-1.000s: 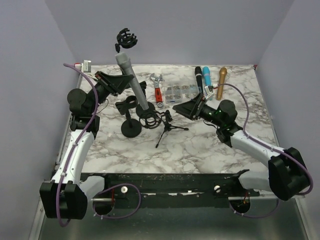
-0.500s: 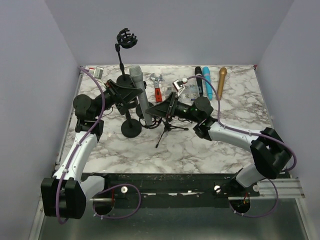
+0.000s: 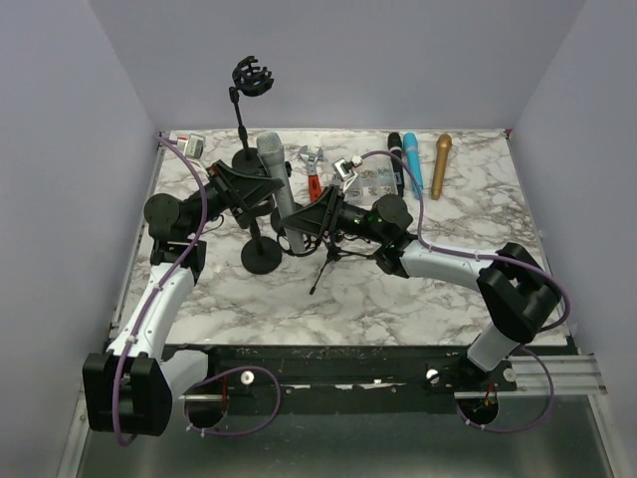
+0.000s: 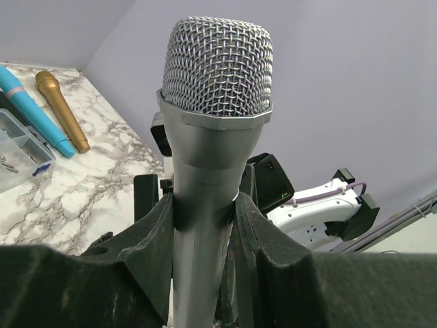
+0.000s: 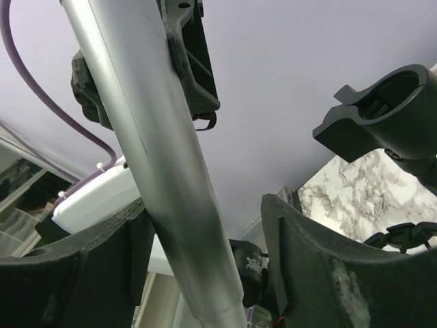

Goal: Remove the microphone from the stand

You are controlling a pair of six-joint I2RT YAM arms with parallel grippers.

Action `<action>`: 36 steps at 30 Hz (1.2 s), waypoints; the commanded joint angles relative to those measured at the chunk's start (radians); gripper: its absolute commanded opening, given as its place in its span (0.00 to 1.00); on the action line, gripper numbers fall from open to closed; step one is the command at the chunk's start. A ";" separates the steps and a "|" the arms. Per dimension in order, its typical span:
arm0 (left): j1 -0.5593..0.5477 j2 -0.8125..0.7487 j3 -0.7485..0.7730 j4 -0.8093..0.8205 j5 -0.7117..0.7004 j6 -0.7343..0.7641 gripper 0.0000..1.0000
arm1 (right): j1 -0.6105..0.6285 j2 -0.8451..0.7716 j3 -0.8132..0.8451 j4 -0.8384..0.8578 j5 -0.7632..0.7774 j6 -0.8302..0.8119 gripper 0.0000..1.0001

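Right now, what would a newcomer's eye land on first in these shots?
The silver microphone is held near upright, left of centre above the table, and the left gripper has its jaws shut on it just under the mesh head. The right gripper straddles its lower barrel, jaws open, a gap on one side. At the far edge, the empty black clip atop a tall stand stands out against the wall.

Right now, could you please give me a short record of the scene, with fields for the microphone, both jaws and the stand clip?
microphone: silver microphone, head up, slightly tilted
left jaws: shut on its body just below the mesh head
right jaws: open around its lower shaft, one side touching, a gap on the other
stand clip: empty, apart from the shaft
spares: black microphone, blue microphone, gold microphone, lying at the far edge
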 commanded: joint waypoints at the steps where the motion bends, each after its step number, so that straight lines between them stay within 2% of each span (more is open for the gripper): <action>1: 0.005 -0.004 -0.007 0.049 0.019 -0.014 0.00 | 0.007 0.030 0.025 0.114 -0.008 0.014 0.63; 4: 0.007 -0.003 0.001 0.030 0.022 0.002 0.00 | 0.007 0.021 0.006 0.143 0.001 0.014 0.52; 7: 0.007 -0.008 0.004 0.000 0.016 0.023 0.10 | 0.007 0.004 0.005 0.102 0.021 -0.014 0.30; 8: 0.010 -0.009 0.005 -0.012 0.012 0.029 0.17 | 0.007 0.001 0.006 0.080 0.025 -0.030 0.20; 10: 0.013 -0.011 0.002 -0.018 0.004 0.035 0.33 | 0.007 -0.013 0.013 0.037 0.033 -0.057 0.07; 11: 0.014 -0.013 0.002 -0.022 0.003 0.043 0.38 | 0.007 -0.024 0.016 0.001 0.042 -0.071 0.03; 14: 0.017 -0.011 0.007 -0.059 -0.002 0.066 0.73 | 0.007 -0.073 0.012 -0.100 0.069 -0.143 0.01; 15: 0.018 -0.011 0.007 -0.058 -0.001 0.066 0.81 | 0.007 -0.101 0.014 -0.165 0.096 -0.177 0.01; 16: 0.018 -0.012 0.008 -0.058 0.000 0.069 0.96 | 0.008 -0.132 0.023 -0.240 0.129 -0.226 0.01; 22: 0.022 -0.019 0.017 -0.097 -0.003 0.101 0.99 | 0.006 -0.312 0.073 -0.739 0.531 -0.500 0.01; 26: 0.022 -0.022 0.029 -0.154 -0.011 0.131 0.99 | 0.005 -0.406 0.097 -0.989 0.962 -0.636 0.01; 32: 0.024 -0.018 0.022 -0.139 -0.011 0.112 0.99 | 0.003 -0.436 0.089 -1.175 1.475 -0.836 0.01; 36: 0.023 -0.006 0.018 -0.152 -0.016 0.112 0.98 | -0.002 -0.395 0.093 -1.272 1.648 -0.881 0.01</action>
